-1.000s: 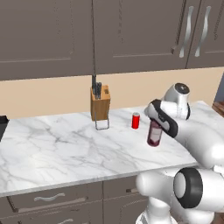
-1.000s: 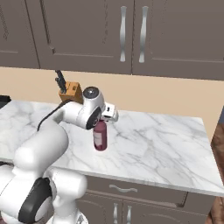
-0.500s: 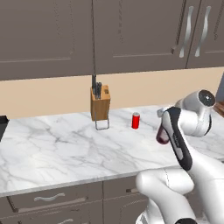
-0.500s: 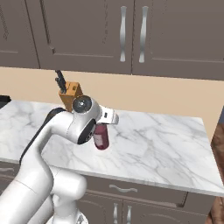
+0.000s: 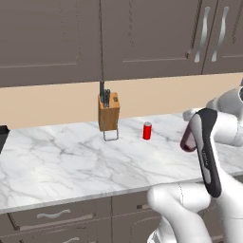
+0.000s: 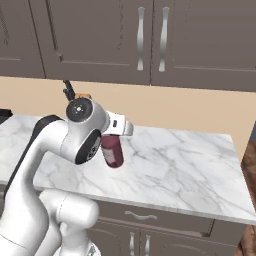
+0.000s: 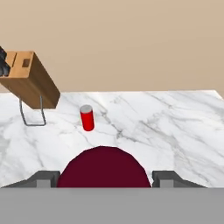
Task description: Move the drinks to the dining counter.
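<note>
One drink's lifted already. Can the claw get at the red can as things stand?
Probably not yet: the claw is shut on the maroon bottle. The red can stands apart on the marble counter, unobstructed.

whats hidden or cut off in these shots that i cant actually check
- Maroon bottle: in the right base view the arm's joint covers its top; in the left base view the forearm hides most of it.
- Gripper: in the hand view the bottle's cap fills the gap between the fingertips, so the contact itself is unseen.
- Red can: too small to read any marking.
- Knife block: cut by the hand view's left edge.
</note>
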Tool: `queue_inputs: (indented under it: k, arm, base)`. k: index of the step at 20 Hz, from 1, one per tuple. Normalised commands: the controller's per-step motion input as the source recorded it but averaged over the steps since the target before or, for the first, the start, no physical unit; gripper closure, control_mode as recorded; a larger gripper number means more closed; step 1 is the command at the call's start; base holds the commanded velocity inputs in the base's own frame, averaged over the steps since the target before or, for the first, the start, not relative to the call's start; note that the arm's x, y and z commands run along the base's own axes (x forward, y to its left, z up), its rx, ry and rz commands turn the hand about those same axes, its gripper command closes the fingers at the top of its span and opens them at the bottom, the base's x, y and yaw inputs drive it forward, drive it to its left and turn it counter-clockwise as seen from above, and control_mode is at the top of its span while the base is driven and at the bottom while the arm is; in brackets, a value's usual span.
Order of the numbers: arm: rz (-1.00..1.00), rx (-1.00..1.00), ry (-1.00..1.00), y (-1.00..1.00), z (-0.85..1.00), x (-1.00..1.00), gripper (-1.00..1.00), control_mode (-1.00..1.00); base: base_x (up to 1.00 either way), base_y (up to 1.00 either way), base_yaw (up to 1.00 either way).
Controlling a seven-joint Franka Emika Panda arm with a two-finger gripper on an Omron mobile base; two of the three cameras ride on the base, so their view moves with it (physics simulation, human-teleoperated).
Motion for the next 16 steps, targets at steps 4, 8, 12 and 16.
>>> queue_inputs:
  k: [4,8,12,16]
  arm:
    - [0.0,0.0,-0.07,0.0,0.56,-0.54,1.0,-1.0]
    - [0.0,0.0,-0.01,0.0,0.62,-0.51,1.0,-1.0]
    - [0.0,-0.01,0.07,0.0,0.57,-0.51,1.0,-1.0]
    - [-0.03,0.0,0.07,0.0,0.7,-0.46,1.0,-1.0]
  base:
    - [0.0,0.0,0.0]
    - [0.0,0.0,0.0]
    - [0.0,0.0,0.0]
    - [0.0,0.0,0.0]
